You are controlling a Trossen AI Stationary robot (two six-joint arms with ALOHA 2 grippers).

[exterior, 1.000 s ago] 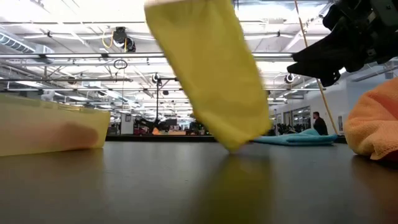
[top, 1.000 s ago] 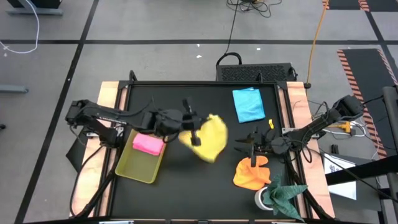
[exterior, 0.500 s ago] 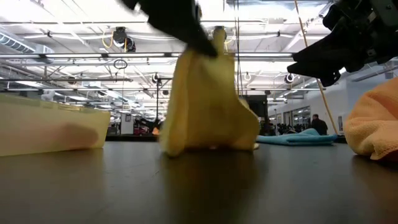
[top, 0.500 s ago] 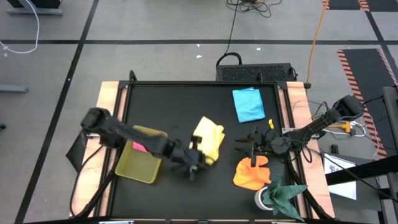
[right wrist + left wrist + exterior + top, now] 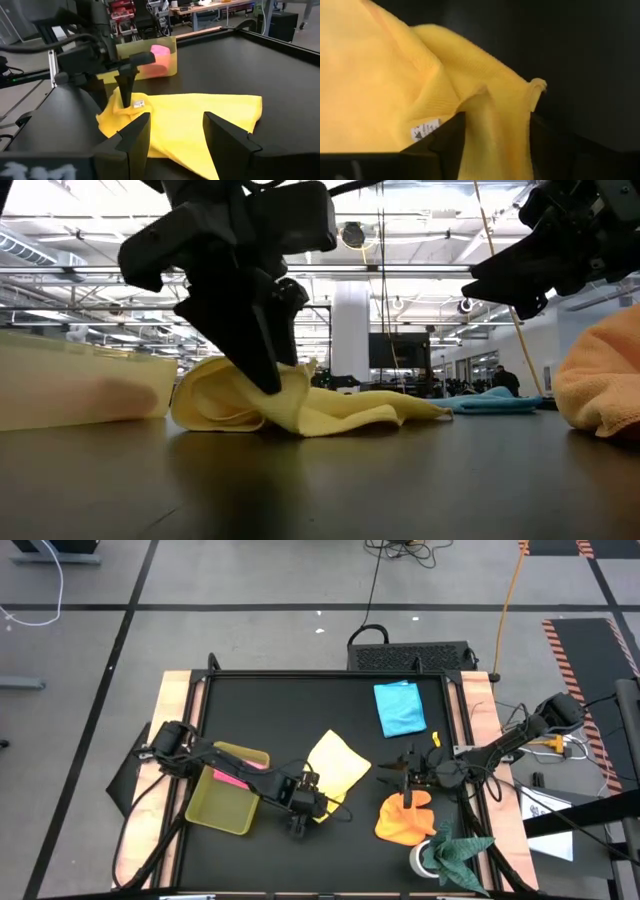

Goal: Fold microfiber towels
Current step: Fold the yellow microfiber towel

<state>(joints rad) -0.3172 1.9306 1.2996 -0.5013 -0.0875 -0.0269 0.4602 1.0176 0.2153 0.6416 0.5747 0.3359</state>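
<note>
The left arm is reaching low across the table past the tray [image 5: 228,802], which is holding the pink towel [image 5: 228,777]. The left gripper [image 5: 303,802] is open around the yellow towel [image 5: 337,768] at its near corner, mid-table. The right gripper [image 5: 393,773] is hovering, fingers spread, above the orange towel [image 5: 402,818].

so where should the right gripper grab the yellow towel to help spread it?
Probably the free far corner of the yellow towel, on the right arm's side, coming from above. That part lies flat, single-layer and clear on the table, while the near-left corner is bunched under the left gripper, which is open around it. The right gripper hovers open beside it.
</note>
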